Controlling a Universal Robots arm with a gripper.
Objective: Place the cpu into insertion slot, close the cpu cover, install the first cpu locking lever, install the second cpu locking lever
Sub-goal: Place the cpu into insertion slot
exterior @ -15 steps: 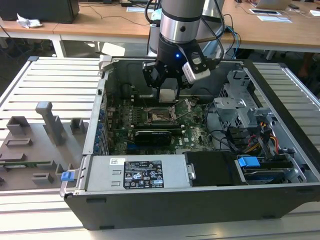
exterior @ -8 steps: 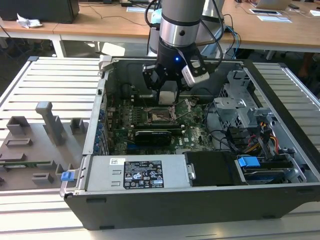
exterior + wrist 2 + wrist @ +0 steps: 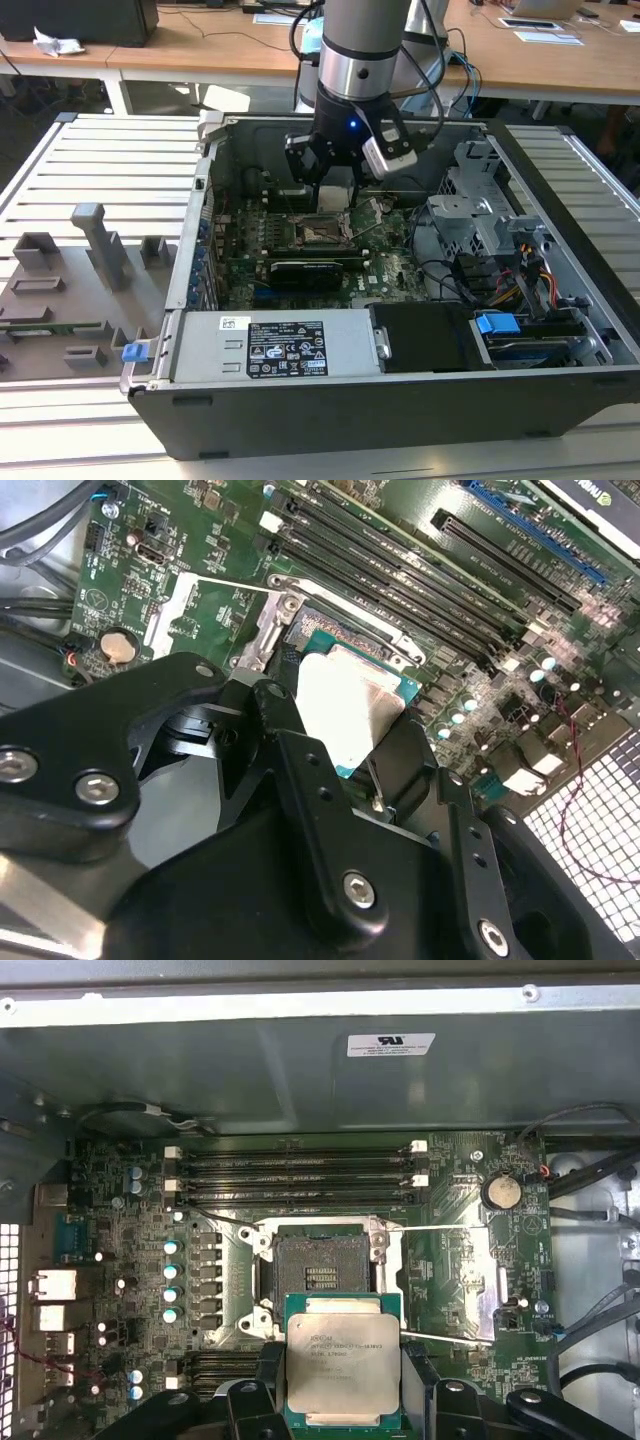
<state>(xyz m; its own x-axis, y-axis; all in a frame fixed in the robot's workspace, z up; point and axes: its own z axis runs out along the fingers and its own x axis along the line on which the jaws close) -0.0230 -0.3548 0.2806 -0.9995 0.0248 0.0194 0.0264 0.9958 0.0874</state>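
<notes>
Gripper (image 3: pixel 345 1388) clasping cpu (image 3: pixel 340 1355), near insertion slot (image 3: pixel 318 1278)

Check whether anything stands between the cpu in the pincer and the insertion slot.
Nothing visible does. In the first wrist view the pincer holds the cpu close to the insertion slot, whose dark socket lies uncovered and empty. The cpu cover lies flipped open beside it, off the socket.

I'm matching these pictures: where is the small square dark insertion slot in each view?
Exterior view: the small square dark metal-rimmed insertion slot sits under the gripper.
Second wrist view: the slot peeks out behind the pale silver square cpu.
First wrist view: the slot lies next to the held cpu.
Shared landmark, both wrist views: that cpu.
</notes>
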